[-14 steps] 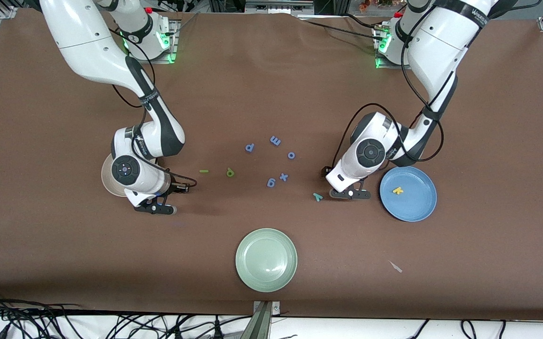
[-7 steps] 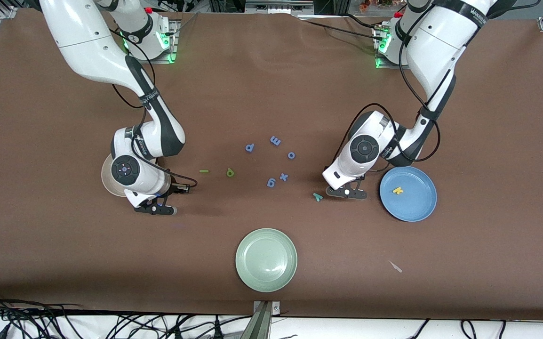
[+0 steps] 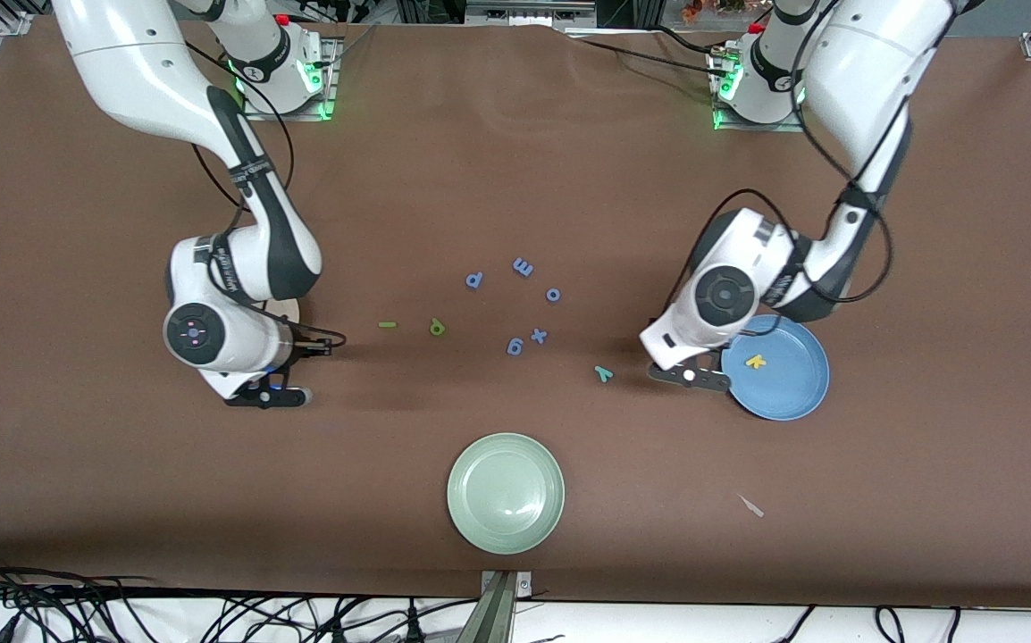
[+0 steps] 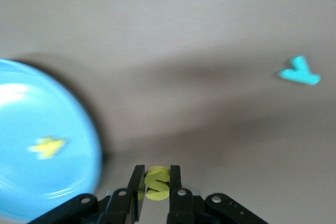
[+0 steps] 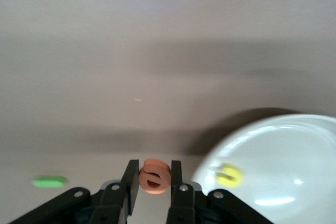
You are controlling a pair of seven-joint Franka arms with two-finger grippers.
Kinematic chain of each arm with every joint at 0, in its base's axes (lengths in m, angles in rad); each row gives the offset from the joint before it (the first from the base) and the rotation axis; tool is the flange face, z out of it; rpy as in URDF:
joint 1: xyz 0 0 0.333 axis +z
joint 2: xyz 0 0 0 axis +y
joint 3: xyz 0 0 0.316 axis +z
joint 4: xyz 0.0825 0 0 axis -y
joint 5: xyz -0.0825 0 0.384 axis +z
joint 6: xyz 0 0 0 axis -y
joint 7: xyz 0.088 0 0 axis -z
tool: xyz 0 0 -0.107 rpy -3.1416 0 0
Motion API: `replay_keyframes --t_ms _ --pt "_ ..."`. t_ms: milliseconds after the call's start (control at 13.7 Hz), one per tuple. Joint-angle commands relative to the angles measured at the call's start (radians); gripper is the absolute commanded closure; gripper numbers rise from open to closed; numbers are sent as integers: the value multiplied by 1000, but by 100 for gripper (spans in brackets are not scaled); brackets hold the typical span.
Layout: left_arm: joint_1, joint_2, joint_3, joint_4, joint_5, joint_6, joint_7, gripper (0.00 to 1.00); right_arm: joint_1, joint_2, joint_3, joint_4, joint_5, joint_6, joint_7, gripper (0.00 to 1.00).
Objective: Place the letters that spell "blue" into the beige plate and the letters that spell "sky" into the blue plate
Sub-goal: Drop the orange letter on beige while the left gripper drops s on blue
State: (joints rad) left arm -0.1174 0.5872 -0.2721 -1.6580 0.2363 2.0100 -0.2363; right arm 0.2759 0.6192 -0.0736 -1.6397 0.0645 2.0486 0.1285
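Hanging over the brown table [image 3: 515, 179] just beside the beige plate [image 3: 288, 310], the right gripper [image 3: 265, 396] is clamped on the orange "e" [image 5: 154, 176], its two fingers [image 5: 129, 179] pressing the letter from both sides. The plate shows mostly hidden under the right arm in the front view; the right wrist view shows its pale rim close to the gripper, with the yellow "u" [image 5: 229, 174] lying inside it. On the table toward the middle lie the thin green "l" [image 3: 387, 324] and, just past it, the olive-green "b" [image 3: 437, 328], both well apart from the plate. Five blue-purple letters [image 3: 515, 304] sit scattered around the centre, and a pale green plate [image 3: 506, 492] lies nearer to the front camera than they do. The teal "y" [image 3: 604, 373] lies on the bare cloth near the left gripper [image 3: 690, 376], not touching it. That gripper hangs at the edge of the blue plate [image 3: 788, 388], pinching the yellow "s" [image 4: 156, 182] tightly between its fingers. The yellow "k" [image 3: 755, 362] rests in the blue plate.
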Motion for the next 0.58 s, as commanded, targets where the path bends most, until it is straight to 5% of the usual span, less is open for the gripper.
replay_keyframes --t_ms 0,73,146,219,292,366,512 --pt "83 -7 -3 27 28 -63 197 100 -3 -96 -41 -127 11 4 -116 83" --pt "123 -4 -4 23 28 -63 266 93 -3 -117 -60 -162 11 21 -145 82" --pt "148 2 -6 23 23 -62 334 28 -4 -130 -69 -202 11 50 -170 81" --pt "163 8 -6 23 11 -59 371 0 -3 -134 -81 -242 11 97 -174 74" --pt "166 9 -7 27 6 -59 373 0 -4 -135 -89 -276 12 152 -175 49" --pt "159 9 -10 30 5 -57 370 0 -3 -135 -91 -285 14 172 -159 0" --pt "153 8 -10 33 -44 -54 368 0 2 -136 -84 -264 14 154 -57 0"
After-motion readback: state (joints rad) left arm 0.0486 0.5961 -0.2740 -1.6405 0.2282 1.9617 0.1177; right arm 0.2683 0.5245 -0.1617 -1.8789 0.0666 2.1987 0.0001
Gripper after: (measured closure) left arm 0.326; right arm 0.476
